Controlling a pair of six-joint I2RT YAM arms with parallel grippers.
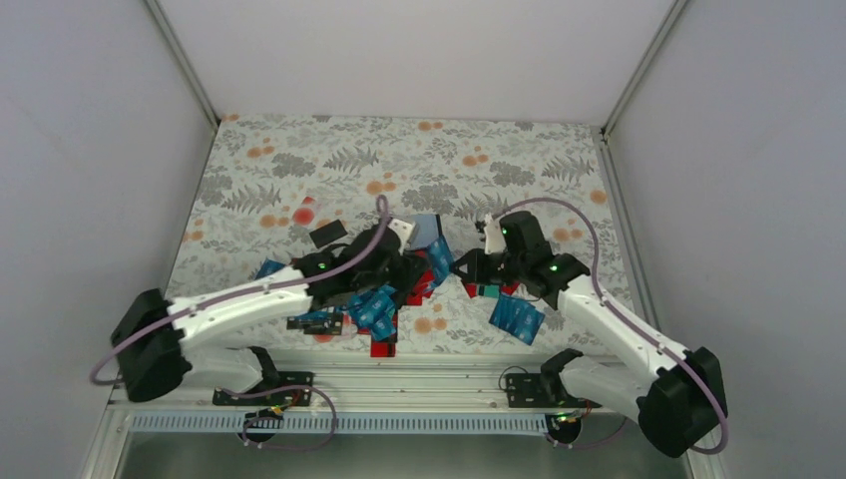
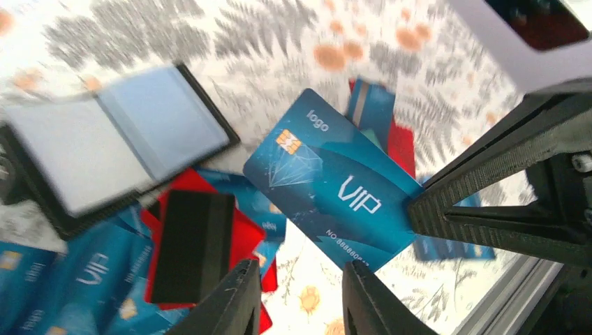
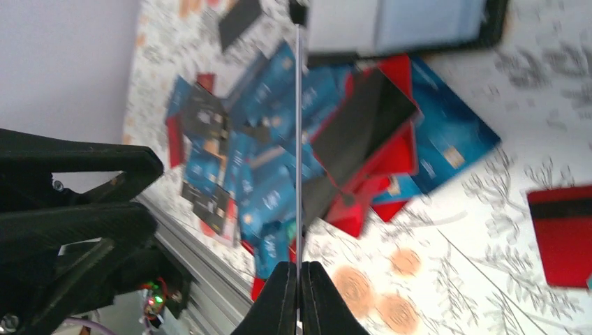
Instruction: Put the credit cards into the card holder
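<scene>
The card holder [image 2: 105, 143] lies open on the flowered cloth, grey-blue inner side up, with a black rim. It also shows in the top view [image 1: 426, 229] and at the upper edge of the right wrist view [image 3: 398, 24]. My right gripper [image 3: 298, 269] is shut on a blue VIP credit card [image 2: 335, 188], seen edge-on [image 3: 298, 139] and held above the pile, beside the holder. My left gripper [image 2: 297, 300] is open and empty, hovering over the pile just to the left of that card. Several blue, red and black credit cards [image 2: 188, 244] lie heaped under both grippers [image 1: 379, 304].
A black card [image 1: 328, 235] lies apart at the back left of the pile. Blue cards [image 1: 517, 319] lie by the right arm and a red card [image 3: 562, 234] lies apart. The metal rail [image 1: 419, 364] runs along the near table edge. White walls close in both sides.
</scene>
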